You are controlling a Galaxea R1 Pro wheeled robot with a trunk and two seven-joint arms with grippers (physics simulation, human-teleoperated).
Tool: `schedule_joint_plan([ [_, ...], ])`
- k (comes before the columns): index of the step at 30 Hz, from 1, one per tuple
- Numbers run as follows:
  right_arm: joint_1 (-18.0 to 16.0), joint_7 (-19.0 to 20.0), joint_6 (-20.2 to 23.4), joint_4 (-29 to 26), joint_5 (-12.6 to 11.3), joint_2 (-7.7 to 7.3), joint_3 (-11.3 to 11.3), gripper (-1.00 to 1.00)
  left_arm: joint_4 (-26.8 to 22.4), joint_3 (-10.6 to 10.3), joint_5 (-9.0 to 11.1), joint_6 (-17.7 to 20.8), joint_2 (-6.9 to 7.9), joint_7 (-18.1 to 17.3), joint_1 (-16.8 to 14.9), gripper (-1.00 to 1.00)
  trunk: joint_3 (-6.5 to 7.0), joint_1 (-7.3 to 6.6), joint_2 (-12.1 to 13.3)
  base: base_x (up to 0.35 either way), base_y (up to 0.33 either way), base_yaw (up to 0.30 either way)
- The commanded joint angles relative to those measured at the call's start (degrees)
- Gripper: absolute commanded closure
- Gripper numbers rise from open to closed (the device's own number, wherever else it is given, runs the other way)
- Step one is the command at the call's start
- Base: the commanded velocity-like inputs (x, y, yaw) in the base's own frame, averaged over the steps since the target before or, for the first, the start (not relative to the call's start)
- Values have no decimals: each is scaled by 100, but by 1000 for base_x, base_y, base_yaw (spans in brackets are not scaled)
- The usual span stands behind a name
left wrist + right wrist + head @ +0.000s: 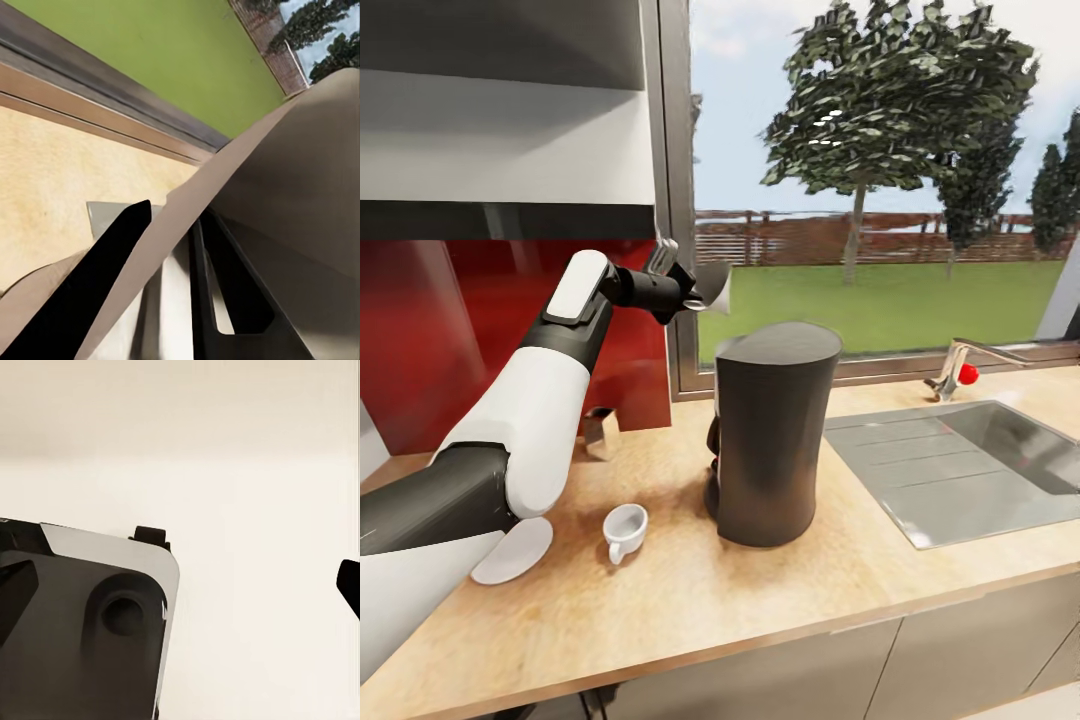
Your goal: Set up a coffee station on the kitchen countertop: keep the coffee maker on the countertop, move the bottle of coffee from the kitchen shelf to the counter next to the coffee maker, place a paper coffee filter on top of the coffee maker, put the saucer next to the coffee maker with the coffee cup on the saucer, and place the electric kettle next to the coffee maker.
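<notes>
A: Where is the paper filter (717, 288)?

B: Up in the air, pinched in the left gripper (700, 292), just above and to the left of the coffee maker's top. It is not touching the machine. In the left wrist view the tan paper (300, 187) sits between the dark fingers (90, 292), which are closed on it.

A: And the coffee maker (770, 440)?

B: Standing upright on the counter (690, 600), dark and tall, with the carafe handle showing at its left side. Its top is bare.

A: The cup and saucer?

B: The small white cup (625, 530) stands on the counter to the left of the coffee maker, well apart from it. The saucer (515, 552) lies further left, near the cup but not under it, partly hidden by the left arm.

A: Anything else nearby?

B: A small shiny metal container (600, 432) stands by the red back wall, behind the cup. To the right of the coffee maker is a steel sink (960, 470) with a tap (960, 370) that has a red knob, under the window.

A: The right gripper?

B: The right wrist view shows a dark fingertip (349, 585) at the edge against a pale surface; I cannot tell whether those fingers are spread or together.
</notes>
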Motion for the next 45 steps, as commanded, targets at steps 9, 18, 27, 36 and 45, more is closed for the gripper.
schedule_joint_plan([
  [9,-4,-2,-13,4,9,-1,26,-100,9,32,45,20,-8,56,-7,100,-8,1,-5,1,-34,0],
  [18,-4,-2,-16,3,9,-1,26,-100,229,21,45,33,-8,53,-9,100,-8,1,-5,0,-2,0],
  [27,-4,-2,-13,4,9,-1,26,-100,259,8,45,290,-8,48,-8,100,-8,1,-5,0,0,0],
  [36,-4,-2,-13,3,9,-1,26,-100,261,1,45,330,-8,47,-8,100,-8,1,-5,0,0,0],
  [45,-4,-2,-13,3,9,-1,26,-100,261,0,45,334,-8,47,-6,100,-8,1,-5,-28,-45,0],
])
